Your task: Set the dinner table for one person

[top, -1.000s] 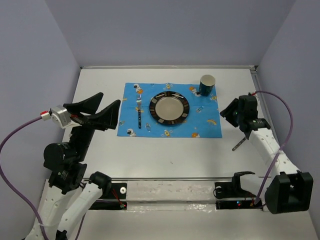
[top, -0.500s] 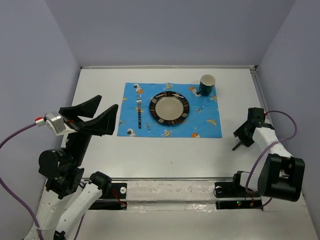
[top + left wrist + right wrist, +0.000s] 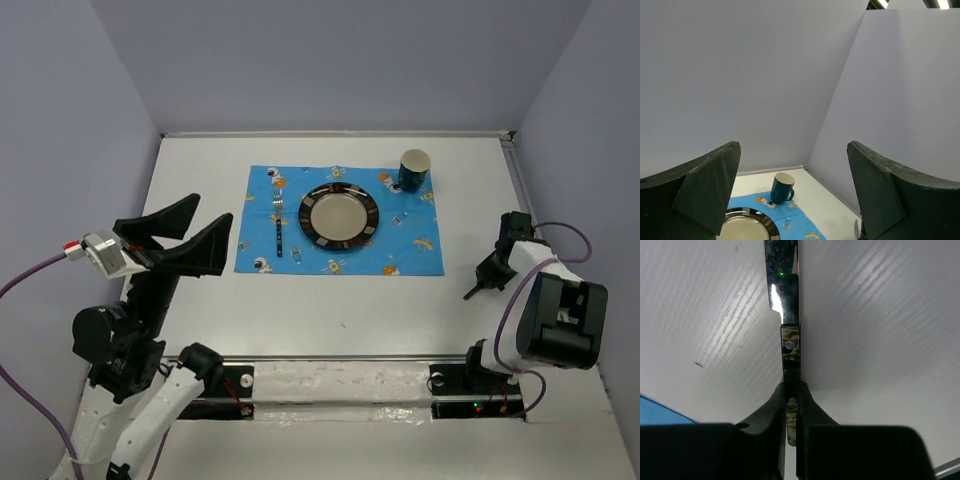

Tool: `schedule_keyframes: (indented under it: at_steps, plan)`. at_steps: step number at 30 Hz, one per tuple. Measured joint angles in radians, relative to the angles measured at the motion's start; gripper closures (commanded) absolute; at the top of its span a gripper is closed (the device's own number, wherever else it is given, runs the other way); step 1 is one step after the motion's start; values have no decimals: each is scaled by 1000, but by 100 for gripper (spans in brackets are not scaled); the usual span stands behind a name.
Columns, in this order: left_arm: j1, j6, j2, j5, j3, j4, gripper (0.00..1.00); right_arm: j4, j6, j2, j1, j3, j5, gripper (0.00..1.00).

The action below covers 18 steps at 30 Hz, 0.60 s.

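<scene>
On the white dinner table, a blue space-print mat carries a dark-rimmed plate, a fork to its left and a dark blue mug at its far right corner. A knife with a dark handle and steel blade lies on the table right of the mat. My right gripper is down at the table, its fingers shut on the knife's handle. My left gripper hangs open and empty above the table's left side, facing the mug and plate.
Grey-violet walls close the table on three sides. A metal rail runs along the near edge between the arm bases. The right arm's cable loops near the right wall.
The right arm has come down to the table at the right edge and its jaws have closed on the knife's handle. The left arm has drifted slightly down and left, still open.
</scene>
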<state>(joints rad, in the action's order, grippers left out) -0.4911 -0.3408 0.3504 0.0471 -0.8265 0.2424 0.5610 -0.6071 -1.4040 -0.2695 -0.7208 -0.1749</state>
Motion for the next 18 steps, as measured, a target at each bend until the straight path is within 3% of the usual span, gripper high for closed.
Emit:
schedule_keyframes:
  at_steps: [7,13,18]
  plan:
    - [0,0,-8,-3,2,0,1,-5,16,14,-12,-12,10,100]
    - [0,3,-7,-7,2,0,1,-1,25,305,13,-43,66,100]
    - [1,3,12,-10,2,0,1,-40,48,402,152,-163,102,100]
